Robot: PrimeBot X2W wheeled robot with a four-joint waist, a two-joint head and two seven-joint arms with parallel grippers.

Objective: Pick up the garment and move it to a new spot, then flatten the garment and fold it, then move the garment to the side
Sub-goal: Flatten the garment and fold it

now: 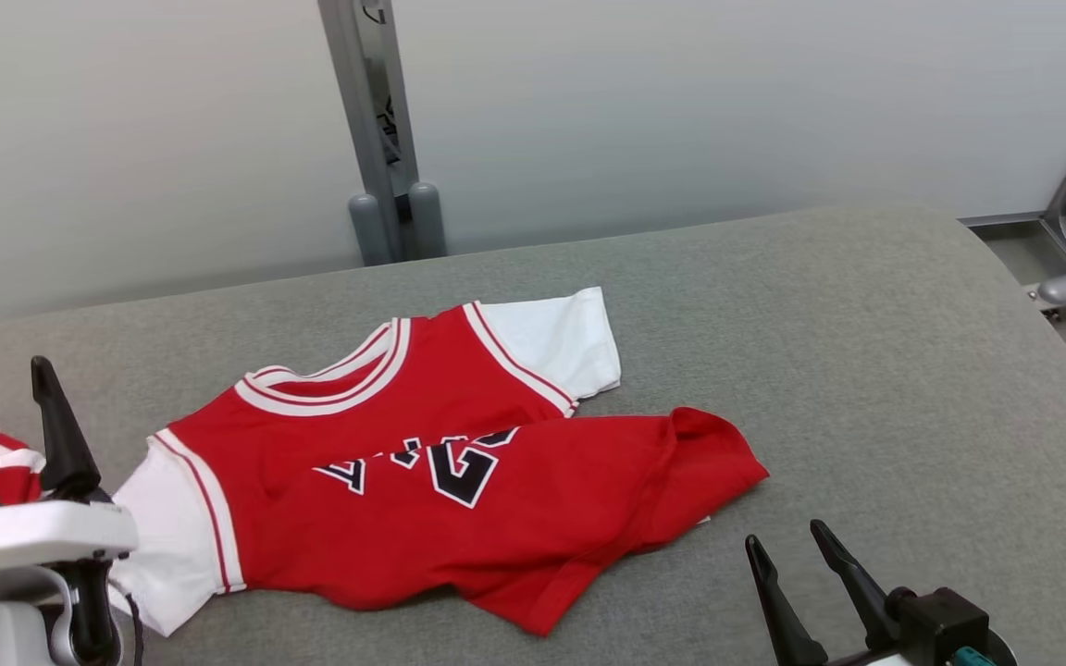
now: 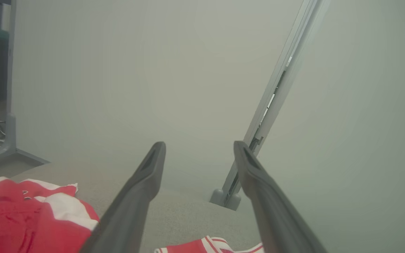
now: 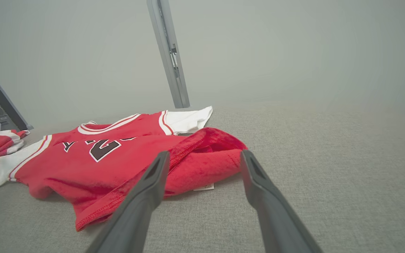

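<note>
The red jersey (image 1: 422, 481) lies face up near the middle of the grey bench (image 1: 866, 351), collar toward the wall, its lower half rumpled and the hem turned over on itself at the robot's right. The left gripper (image 1: 6, 379) hovers beside the jersey's white sleeve with its fingers spread and nothing between them. The right gripper (image 1: 784, 533) sits just short of the bunched hem, fingers spread and empty too. The likeliest trouble is at that doubled hem: a pinch there could take both layers at once, so pulling would drag the fold along rather than open it. On the left, the fingers stand right by a second red-and-white garment (image 1: 15, 458), and a careless reach could snag it instead of the sleeve. By count: one jersey with two white sleeves, one other bundled garment, two grippers with two fingers each, one grey post (image 1: 376, 129) at the wall.
</note>
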